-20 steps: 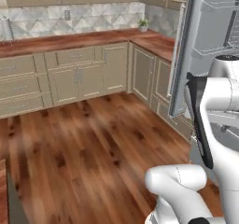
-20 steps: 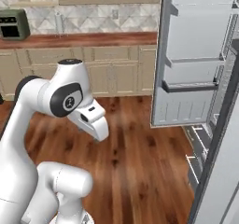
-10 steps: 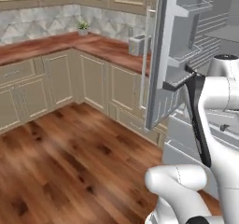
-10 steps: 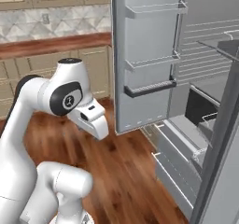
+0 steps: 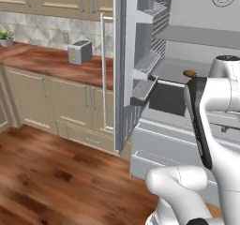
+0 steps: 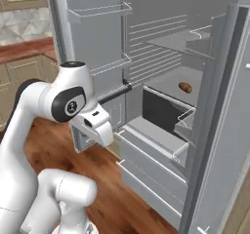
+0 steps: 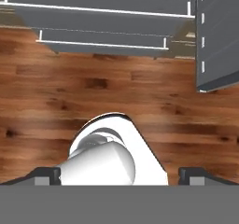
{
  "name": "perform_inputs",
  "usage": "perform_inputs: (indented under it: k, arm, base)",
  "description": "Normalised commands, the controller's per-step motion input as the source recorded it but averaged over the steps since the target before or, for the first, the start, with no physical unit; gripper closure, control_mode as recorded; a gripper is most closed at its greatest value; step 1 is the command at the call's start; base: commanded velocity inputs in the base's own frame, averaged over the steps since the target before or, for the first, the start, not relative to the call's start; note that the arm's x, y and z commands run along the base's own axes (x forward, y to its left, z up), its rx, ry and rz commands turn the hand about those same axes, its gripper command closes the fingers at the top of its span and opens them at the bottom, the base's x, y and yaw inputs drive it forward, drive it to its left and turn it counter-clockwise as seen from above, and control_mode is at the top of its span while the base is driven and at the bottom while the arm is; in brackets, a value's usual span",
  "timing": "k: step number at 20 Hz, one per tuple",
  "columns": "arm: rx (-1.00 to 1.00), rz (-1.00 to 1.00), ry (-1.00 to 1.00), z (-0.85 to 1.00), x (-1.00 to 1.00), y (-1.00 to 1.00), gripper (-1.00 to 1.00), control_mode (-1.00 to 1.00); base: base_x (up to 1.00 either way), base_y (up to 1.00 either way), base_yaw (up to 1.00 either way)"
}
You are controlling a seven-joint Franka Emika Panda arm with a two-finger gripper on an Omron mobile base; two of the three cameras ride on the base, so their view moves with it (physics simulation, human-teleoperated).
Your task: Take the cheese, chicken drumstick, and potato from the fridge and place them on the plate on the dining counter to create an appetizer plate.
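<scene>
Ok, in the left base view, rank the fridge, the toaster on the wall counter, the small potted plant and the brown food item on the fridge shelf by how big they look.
1. The fridge, by far the largest.
2. The toaster.
3. The potted plant, though it stands farther off, so it may only look smaller.
4. The brown food item, a small lump; too small here to tell whether it is the potato.

Apparent potato [image 6: 185, 87] on fridge shelf [image 6: 172, 84]

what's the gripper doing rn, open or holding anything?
Gripper: open, jaws wide apart, holding nothing; it points down at the wood floor in front of the open fridge.
</scene>
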Motion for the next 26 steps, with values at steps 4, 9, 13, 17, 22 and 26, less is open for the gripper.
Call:
perform_inputs:
  k: [4,9,13,17,22,26]
  arm:
    - [0.0,0.0,0.0,0.0,0.0,0.0,-1.0,1.0]
    - [0.0,0.0,0.0,0.0,0.0,0.0,-1.0,1.0]
    - [0.0,0.0,0.0,0.0,0.0,0.0,-1.0,1.0]
    - [0.0,-0.03,0.0,0.0,0.41,0.06,-1.0,-1.0]
    - [0.03,0.04,-0.04,0.0,0.59,-0.05,-1.0,-1.0]
    - [0.02,0.25,-0.24,0.0,0.41,-0.27,-1.0,-1.0]
  base:
    - [0.77,0.0,-0.51]
    - [0.81,0.1,-0.42]
    - [0.86,0.3,-0.25]
    - [0.44,0.15,-0.07]
    - [0.0,0.0,0.0]
    - [0.0,0.0,0.0]
